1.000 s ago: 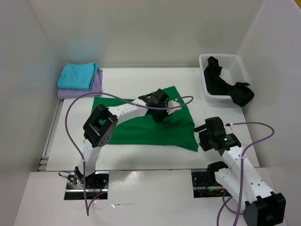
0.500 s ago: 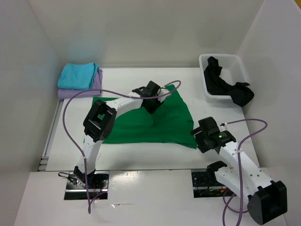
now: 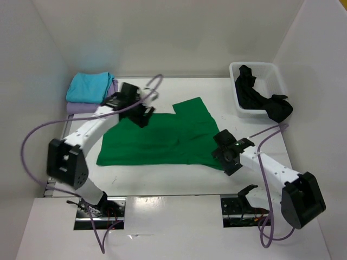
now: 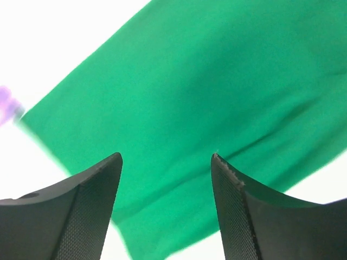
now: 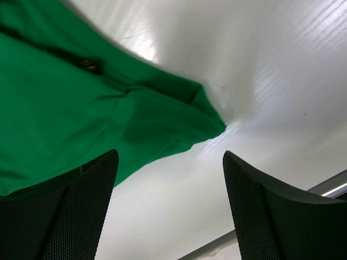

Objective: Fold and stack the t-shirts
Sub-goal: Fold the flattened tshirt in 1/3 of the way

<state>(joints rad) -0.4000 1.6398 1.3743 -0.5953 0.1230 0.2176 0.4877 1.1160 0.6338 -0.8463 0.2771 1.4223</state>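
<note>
Top view, left claw [image 3: 142,115]: over the far left part of the green shirt [image 3: 162,140]; too small here to judge how wide it stands.
Top view, right claw [image 3: 225,157]: low over the near right corner of the green shirt.
Top view, green shirt: spread flat on the white bench [image 3: 162,179], reaching from under the left claw across to the right claw.
Top view, folded pile: turquoise shirt [image 3: 89,86] lying on the lavender shirt [image 3: 81,107], just left of the left claw.
Top view, black shirt [image 3: 260,97]: draped in the white bin [image 3: 250,114], beyond the right claw and well apart from it, one end hanging over the rim.
Left wrist view, left claw [image 4: 165,162]: spread wide, nothing between its fingers [image 4: 81,211].
Left wrist view, green shirt [image 4: 190,92]: below and ahead of the claw, filling most of the view; bare bench [image 4: 54,32] ahead to the left; whether the fingertips touch the cloth cannot be told.
Right wrist view, right claw [image 5: 169,162]: spread wide, pinching nothing.
Right wrist view, green shirt [image 5: 81,108]: ahead and to the left of the claw, with a bunched corner ending just ahead of the gap between the fingers [image 5: 260,216]; bare bench [image 5: 260,81] ahead to the right.
</note>
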